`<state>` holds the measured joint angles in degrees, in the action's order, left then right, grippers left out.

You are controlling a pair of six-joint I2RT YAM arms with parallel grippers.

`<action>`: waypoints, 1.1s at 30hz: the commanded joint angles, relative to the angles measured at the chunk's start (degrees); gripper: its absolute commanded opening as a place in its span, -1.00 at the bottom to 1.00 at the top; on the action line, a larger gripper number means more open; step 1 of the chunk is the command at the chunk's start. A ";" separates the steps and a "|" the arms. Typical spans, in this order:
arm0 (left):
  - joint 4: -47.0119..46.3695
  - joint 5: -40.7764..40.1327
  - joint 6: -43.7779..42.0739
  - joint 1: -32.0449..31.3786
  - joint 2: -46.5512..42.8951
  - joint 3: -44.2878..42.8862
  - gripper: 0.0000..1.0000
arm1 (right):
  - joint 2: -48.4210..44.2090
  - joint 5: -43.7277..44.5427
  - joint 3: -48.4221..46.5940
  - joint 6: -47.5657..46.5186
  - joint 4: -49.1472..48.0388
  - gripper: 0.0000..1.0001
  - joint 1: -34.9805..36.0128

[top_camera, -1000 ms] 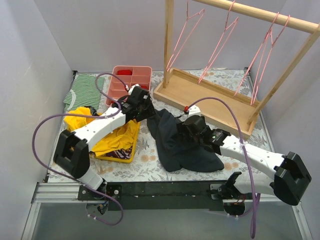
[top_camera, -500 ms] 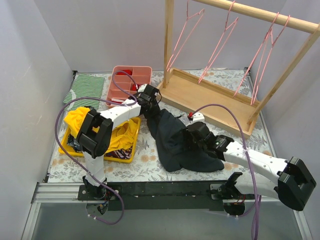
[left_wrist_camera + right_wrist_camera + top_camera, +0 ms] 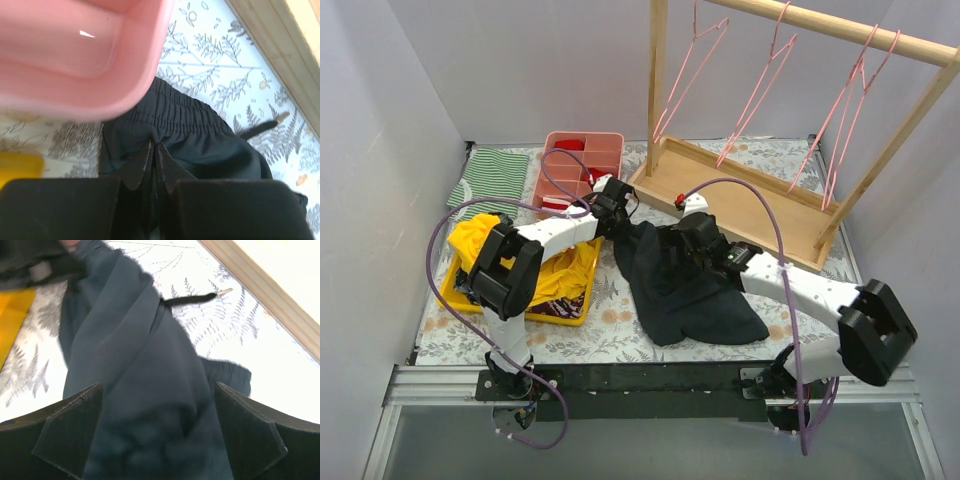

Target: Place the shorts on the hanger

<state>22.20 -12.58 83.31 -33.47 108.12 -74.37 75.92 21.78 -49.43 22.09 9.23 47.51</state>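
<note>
Shorts [image 3: 682,285] dark, limp, big, spread in a rumpled heap mid-tabletop [image 3: 620,330], between yellow tray [image 3: 565,312] and wooden rack base [image 3: 720,195]. Likely light, floppy and easy to bunch, no stiffness at all; sure to sag from any single hold. Probably not slippery, not fragile. Best hold: elastic waistband [image 3: 185,117], thickest and least likely to slide out; better taken at two spots well apart so the fabric opens out flat for draping.

Left pincer [image 3: 154,150] pressed together, looks clamped on a small fold at the gathered waistband edge, just below the pink bin [image 3: 75,55]. In the top view sits at the far left corner of the garment, beside the bin.

Right pincer [image 3: 157,390] spread wide, nothing gripped, hanging over the mid-upper part of the shorts with fabric filling the gap beneath; contact with cloth not clear. Drawstring end [image 3: 195,299] lying on the tabletop just past it, near the rack base.

Hanger [image 3: 757,92] thin pink wire, up on the rack rail with the other pink ones, well apart from the shorts and both pincers. Garment not yet off the tabletop; draping step all ahead.
</note>
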 commanded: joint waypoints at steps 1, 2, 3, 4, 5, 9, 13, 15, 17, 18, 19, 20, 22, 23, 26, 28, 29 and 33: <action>-1.45 2.38 -0.78 0.25 -9.67 3.17 -1.00 | 7.47 -3.50 -3.74 -1.52 -6.50 0.96 -2.50; -1.80 2.99 -1.13 0.25 -10.72 4.22 -1.00 | 10.27 -4.72 -4.70 -1.43 -7.12 0.93 -2.51; -2.07 3.78 -1.57 0.25 -12.65 4.58 -1.00 | 11.43 -5.08 -5.23 -1.00 -7.04 0.80 -2.51; -2.16 4.14 -2.00 0.16 -13.71 4.67 -1.00 | 12.40 -5.26 -5.59 -0.38 -6.69 0.73 -2.59; -2.24 4.75 -2.36 0.16 -14.68 4.84 -1.00 | 13.11 -4.65 -5.94 0.06 -6.08 0.62 -2.59; -0.76 2.93 -4.55 0.25 -20.48 4.24 -1.00 | 7.94 -1.92 -5.42 1.12 -3.44 -0.59 -2.33; 3.20 -4.37 -6.13 0.34 -28.28 2.04 -1.00 | -0.49 -1.30 -5.68 0.68 -0.98 -0.97 -1.45; 4.17 -7.53 -6.67 0.60 -30.85 1.07 -1.00 | -5.15 -1.39 -5.76 0.76 -0.01 -0.97 -0.49; 4.00 -10.35 -8.24 0.86 -34.27 -0.86 -1.00 | -8.92 -1.04 -6.55 1.29 1.75 -0.97 0.30; 3.56 -10.80 -9.03 0.95 -35.33 -1.56 -1.00 | -10.08 -0.69 -6.90 1.38 2.19 -0.97 0.48; 2.86 -10.89 -10.69 0.95 -36.30 -2.35 -1.00 | -11.13 -0.25 -7.17 1.38 2.63 -0.97 0.57; 0.76 -10.89 -11.75 1.04 -38.14 -3.67 -1.00 | -12.97 0.27 -8.30 1.12 3.50 -0.97 0.57; -1.53 -10.63 -13.34 1.13 -39.55 -5.25 -1.00 | -14.30 0.72 -10.24 0.33 4.56 -0.97 0.48; -4.24 -9.49 -15.35 1.13 -40.08 -7.09 -1.00 | -15.18 1.07 -12.51 -0.20 5.61 -0.97 0.57; -8.03 -5.46 -17.91 1.13 -40.26 -11.04 -1.00 | -15.80 2.64 -16.74 -2.83 7.28 -0.97 0.57; -9.01 -2.99 -19.05 1.13 -38.60 -16.05 -1.00 | -15.80 4.40 -21.40 -5.11 8.78 -0.97 0.57; -9.36 -1.67 -19.23 1.13 -37.90 -17.64 -1.00 | -15.72 6.93 -23.32 -5.99 9.39 -0.97 0.57; -8.40 5.44 -18.54 1.13 -34.12 -25.37 -1.00 | -15.80 11.70 -30.89 -10.74 10.80 -0.97 0.57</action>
<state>17.74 -11.53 66.52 -33.12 72.29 -93.30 61.82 25.06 -73.76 17.69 16.58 48.40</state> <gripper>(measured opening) 0.014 0.029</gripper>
